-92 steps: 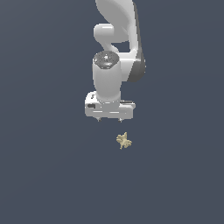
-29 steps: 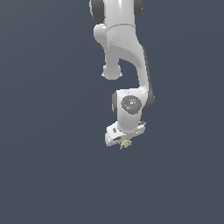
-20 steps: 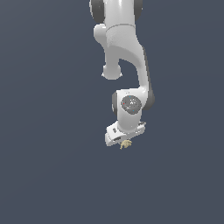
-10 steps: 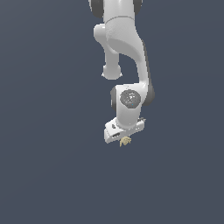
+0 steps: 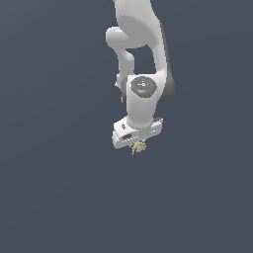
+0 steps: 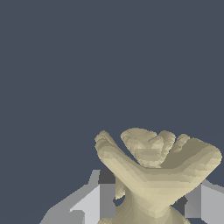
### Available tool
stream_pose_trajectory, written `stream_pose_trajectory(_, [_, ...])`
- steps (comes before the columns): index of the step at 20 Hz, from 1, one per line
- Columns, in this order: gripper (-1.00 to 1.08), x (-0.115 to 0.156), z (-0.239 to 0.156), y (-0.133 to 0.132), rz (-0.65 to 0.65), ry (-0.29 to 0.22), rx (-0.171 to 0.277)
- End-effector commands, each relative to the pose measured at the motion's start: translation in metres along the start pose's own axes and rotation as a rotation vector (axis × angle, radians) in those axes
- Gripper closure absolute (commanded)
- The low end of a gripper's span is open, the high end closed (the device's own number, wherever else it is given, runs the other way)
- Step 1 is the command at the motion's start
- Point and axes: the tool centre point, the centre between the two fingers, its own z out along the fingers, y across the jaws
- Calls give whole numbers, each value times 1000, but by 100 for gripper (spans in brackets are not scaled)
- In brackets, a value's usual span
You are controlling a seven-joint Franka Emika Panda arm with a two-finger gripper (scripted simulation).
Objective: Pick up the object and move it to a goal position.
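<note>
Wrist view: the tan object [image 6: 153, 175] sits between the two fingers [image 6: 94, 203], which press on it from either side. In the exterior view the gripper [image 5: 137, 145] hangs under the white arm [image 5: 143, 94], object [image 5: 139, 147] poking out below it.

arm: white, reaching down from the top of the exterior view, wrist bent downward
gripper [image 5: 138, 147]: pointing down, fingers [image 6: 94, 202] closed on the object [image 6: 153, 175]
</note>
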Motion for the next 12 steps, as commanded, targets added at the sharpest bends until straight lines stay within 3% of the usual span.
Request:
stream_pose_trajectory(1, [108,-10,-24,2,0,1,0])
stream_pose_trajectory(12, [108,-57,-140,13,0,1,0])
